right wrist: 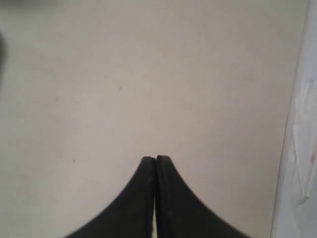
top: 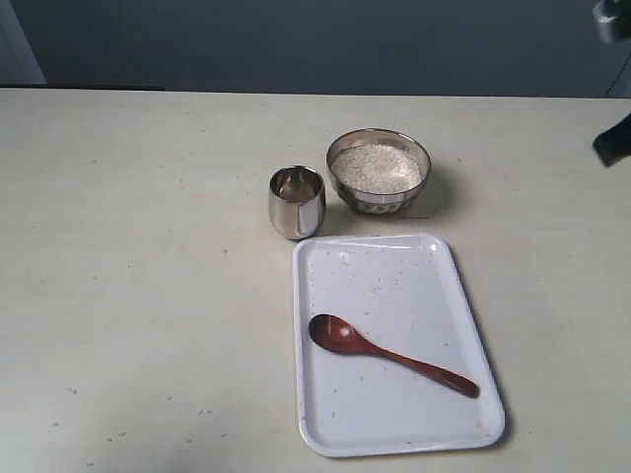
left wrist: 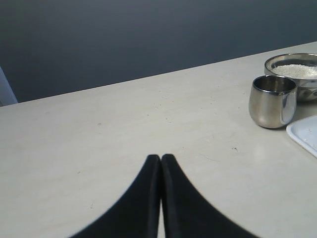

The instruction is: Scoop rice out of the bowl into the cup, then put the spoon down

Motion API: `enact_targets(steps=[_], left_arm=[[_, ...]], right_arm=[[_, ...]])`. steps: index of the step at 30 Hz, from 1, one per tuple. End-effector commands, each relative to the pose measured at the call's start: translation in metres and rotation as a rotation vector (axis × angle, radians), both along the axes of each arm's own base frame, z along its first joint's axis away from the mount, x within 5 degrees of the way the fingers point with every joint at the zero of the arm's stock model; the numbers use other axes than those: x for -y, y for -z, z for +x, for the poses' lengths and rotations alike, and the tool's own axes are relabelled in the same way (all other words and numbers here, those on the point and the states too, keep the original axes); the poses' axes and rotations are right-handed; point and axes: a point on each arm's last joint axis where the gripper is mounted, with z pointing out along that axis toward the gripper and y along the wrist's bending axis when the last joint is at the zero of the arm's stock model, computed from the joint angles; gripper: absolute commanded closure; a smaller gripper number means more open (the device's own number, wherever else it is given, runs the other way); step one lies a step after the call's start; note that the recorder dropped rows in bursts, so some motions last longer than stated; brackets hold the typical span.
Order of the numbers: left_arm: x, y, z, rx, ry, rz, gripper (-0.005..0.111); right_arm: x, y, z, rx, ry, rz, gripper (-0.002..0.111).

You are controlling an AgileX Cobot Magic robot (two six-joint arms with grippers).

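Note:
The steel bowl [top: 379, 170] holds a heap of white rice [top: 377, 168] at the back of the table. Just left of it stands the steel cup [top: 296, 202]. The dark wooden spoon [top: 389, 354] lies free on the white tray [top: 335, 424], its bowl pointing left. The left wrist view shows the cup [left wrist: 273, 100], the bowl [left wrist: 292, 64] with rice [left wrist: 298, 70], and my left gripper [left wrist: 161, 157] shut over bare table, holding nothing. My right gripper [right wrist: 156, 159] is shut and empty above bare table. A dark part of the right arm [top: 613, 141] shows at the exterior view's right edge.
Scattered dark specks lie on the tray and on the table in front at the left [top: 202, 412]. A corner of the tray [left wrist: 304, 133] shows in the left wrist view. A pale edge [right wrist: 297, 148] runs along one side of the right wrist view.

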Motion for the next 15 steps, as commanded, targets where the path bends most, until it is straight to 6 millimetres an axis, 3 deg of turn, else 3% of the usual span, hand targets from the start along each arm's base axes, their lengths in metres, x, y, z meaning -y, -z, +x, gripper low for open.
enact_targets(steps=[1, 6, 10, 15], left_arm=[[0.0, -0.002, 0.0, 0.015, 0.002, -0.013, 0.106], [0.0, -0.002, 0.0, 0.015, 0.002, -0.013, 0.106], [0.0, -0.002, 0.0, 0.015, 0.002, -0.013, 0.106], [0.0, -0.002, 0.0, 0.015, 0.002, -0.013, 0.106]], right_arm=[[0.019, -0.037, -0.023, 0.194, 0.033, 0.107, 0.108], [0.03, -0.067, -0.056, 0.347, 0.022, 0.175, 0.108], [0.037, -0.079, -0.083, 0.379, 0.071, 0.26, 0.108], [0.052, -0.094, -0.099, 0.51, 0.062, 0.165, 0.108]])
